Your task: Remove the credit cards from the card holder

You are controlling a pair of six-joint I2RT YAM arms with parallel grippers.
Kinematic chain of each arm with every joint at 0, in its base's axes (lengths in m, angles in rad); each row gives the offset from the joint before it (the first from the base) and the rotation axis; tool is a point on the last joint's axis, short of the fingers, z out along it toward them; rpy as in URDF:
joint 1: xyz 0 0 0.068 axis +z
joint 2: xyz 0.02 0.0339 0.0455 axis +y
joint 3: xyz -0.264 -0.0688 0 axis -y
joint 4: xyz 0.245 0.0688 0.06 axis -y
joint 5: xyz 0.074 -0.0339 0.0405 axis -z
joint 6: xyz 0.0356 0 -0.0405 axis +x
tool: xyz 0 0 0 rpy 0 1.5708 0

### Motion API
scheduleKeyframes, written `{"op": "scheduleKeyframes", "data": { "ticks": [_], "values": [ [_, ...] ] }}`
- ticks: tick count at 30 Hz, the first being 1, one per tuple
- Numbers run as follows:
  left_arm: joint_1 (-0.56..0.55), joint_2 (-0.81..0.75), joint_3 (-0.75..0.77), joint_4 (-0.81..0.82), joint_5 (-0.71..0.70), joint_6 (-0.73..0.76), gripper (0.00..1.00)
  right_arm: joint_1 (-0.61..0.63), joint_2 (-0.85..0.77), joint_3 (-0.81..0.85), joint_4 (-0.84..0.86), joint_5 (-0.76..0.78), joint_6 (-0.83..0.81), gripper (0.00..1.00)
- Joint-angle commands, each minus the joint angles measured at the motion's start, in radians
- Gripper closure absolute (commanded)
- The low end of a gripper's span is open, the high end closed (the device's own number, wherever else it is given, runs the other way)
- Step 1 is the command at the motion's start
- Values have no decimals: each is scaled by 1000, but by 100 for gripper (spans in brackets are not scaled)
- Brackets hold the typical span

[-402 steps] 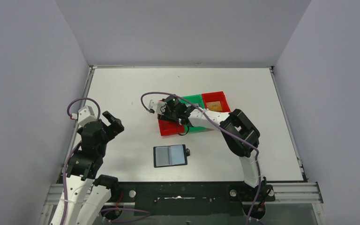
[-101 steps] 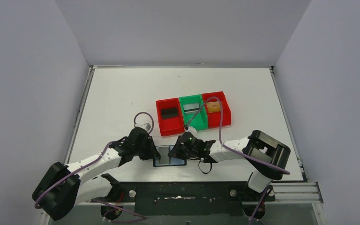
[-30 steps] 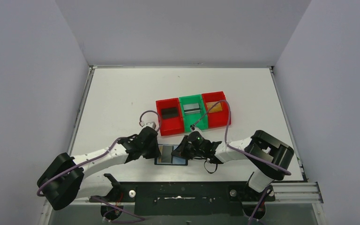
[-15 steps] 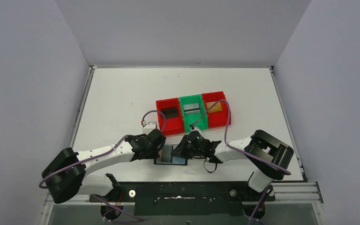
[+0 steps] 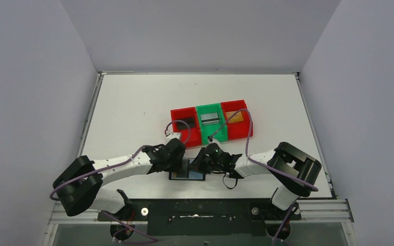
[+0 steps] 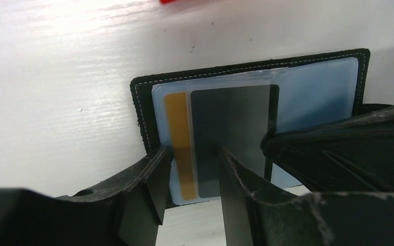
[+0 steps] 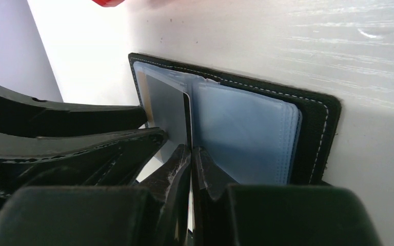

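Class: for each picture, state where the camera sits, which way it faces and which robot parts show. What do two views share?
Top external: high behind the robot, looking down at the table; left arm, right arm, bins and card holder show.
Left wrist: on the left arm, looking down between the open fingers of the left end effector at the dark card.
Right wrist: on the right arm, looking low past the shut right end effector at the card holder.
Shared: both wrist views show the card holder.

White arm links (image 5: 118, 166), black joints (image 5: 77, 184), purple cables (image 5: 250, 128); left gripper (image 6: 194, 154) matte black; perhaps green wrist light (image 5: 211, 145).
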Motion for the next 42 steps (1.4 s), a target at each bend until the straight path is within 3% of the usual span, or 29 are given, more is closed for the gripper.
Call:
{"op": "scheduleKeyframes", "data": {
  "ticks": [1, 10, 42],
  "values": [
    [-12, 38, 23, 40, 32, 23, 62, -1, -2, 20, 19, 3, -8, 96],
    [-33, 111, 55, -135, -111, -57, 69, -1, -25, 13, 10, 18, -6, 97],
    [-35, 127, 2, -102, -128, -85, 83, -14, -104, -28, -37, 38, 33, 98]
  ]
}}
